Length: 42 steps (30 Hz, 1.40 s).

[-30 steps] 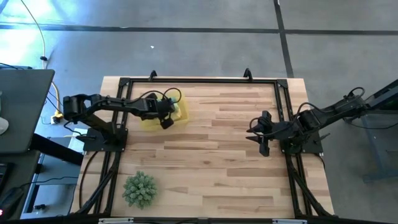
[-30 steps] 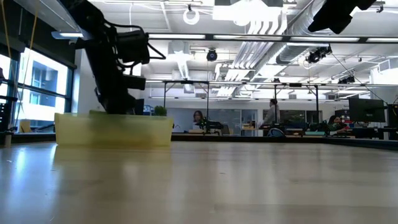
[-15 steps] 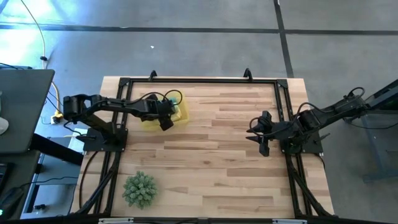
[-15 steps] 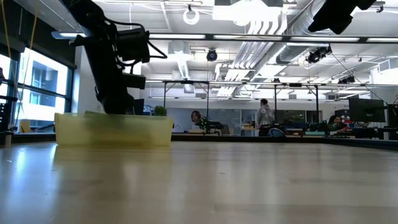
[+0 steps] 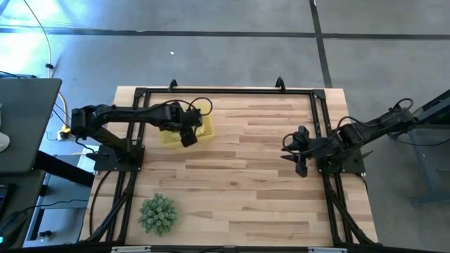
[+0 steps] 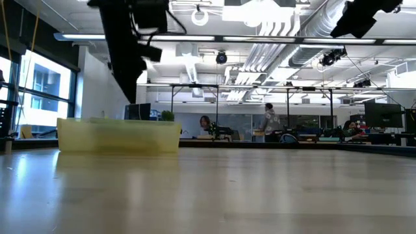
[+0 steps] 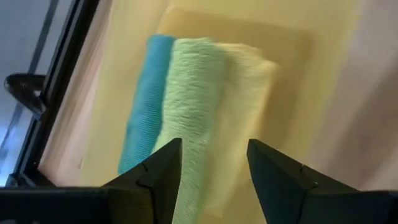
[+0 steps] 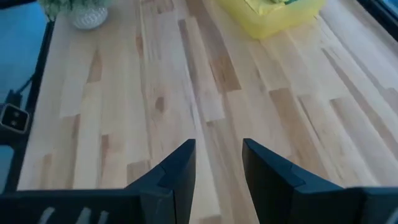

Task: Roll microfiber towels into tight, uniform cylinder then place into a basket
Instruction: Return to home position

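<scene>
Left gripper (image 5: 188, 133) hangs right over the yellow basket (image 5: 169, 138), up by the far left corner of the wooden table (image 5: 246, 183), and its jaws are partly open with nothing held between them

Looking down past its two dark fingers (image 7: 158, 174), there they are: three rolled towels lying lengthwise in the basket, packed side by side and touching. The teal towel (image 7: 144, 106) is on one side, the green towel (image 7: 193, 93) in the middle, the yellow towel (image 7: 249, 93) on the other side, and the green roll looks the fattest of the three

From table height the arm is a dark shape well above the basket's low translucent wall, clear of it, and the rolls barely show over the rim

Over on the right edge of the table the right gripper (image 5: 295, 151) waits, pointing in toward the middle, jaws parted and empty, bare boards in front of it

A spiky green plant ball (image 5: 157, 213) sits alone at the near left corner, well apart from the basket

Far back in the room, beyond the table, a person (image 6: 268, 120) stands among the desks
</scene>
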Each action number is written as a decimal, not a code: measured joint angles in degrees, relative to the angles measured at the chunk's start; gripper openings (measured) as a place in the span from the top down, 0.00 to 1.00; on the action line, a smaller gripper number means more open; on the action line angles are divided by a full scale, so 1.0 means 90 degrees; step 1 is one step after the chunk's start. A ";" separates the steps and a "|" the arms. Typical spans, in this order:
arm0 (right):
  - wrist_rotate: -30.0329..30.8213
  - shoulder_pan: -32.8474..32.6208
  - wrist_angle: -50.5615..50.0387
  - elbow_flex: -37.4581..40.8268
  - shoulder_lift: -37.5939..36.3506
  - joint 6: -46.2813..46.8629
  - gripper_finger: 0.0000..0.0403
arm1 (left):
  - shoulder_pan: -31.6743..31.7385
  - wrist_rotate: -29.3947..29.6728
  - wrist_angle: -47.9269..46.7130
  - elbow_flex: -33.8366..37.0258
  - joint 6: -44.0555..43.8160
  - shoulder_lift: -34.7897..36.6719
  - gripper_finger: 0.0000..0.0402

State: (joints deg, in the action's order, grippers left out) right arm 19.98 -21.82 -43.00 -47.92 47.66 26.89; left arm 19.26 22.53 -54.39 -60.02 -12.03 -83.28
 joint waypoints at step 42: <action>0.2355 -0.0119 0.5846 0.5267 -0.2200 -0.0600 0.70 | -0.4032 0.1690 -0.0563 0.0234 -0.3266 0.4301 0.57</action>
State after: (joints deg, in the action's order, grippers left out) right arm 41.18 -22.90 9.62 -0.52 27.86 21.48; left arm -17.02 37.73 -59.46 -57.91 -41.43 -44.57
